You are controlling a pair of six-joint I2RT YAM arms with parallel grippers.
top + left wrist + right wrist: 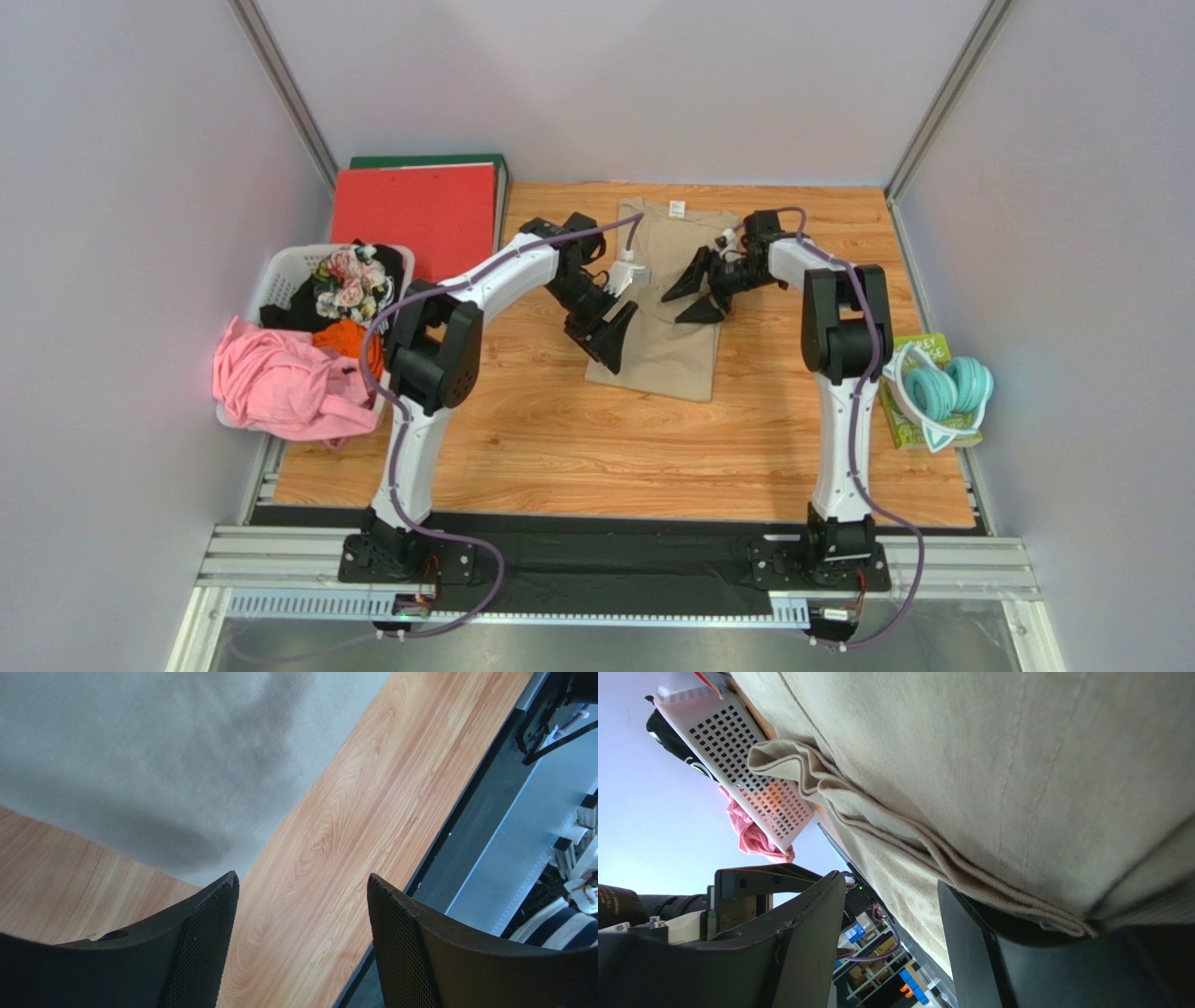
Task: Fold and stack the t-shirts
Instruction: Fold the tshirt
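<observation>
A tan t-shirt [666, 336] lies folded into a long strip at the back middle of the wooden table, with a small white label [676, 209] at its far end. My left gripper [613, 347] hovers over the strip's near left edge. In the left wrist view the left gripper [302, 875] is open above bare wood, and the t-shirt [140, 756] fills the upper left. My right gripper [690, 297] sits at the shirt's right edge. In the right wrist view the right gripper [892, 880] is open, with one finger [990, 966] lying against the t-shirt's layered edge [892, 826] and nothing in the gap.
A white laundry basket [281, 280] of mixed clothes stands at the left edge, with a pink garment [281, 385] hanging over its front. A red folder [414, 217] lies behind it. Teal headphones [947, 392] rest on a green box at the right edge.
</observation>
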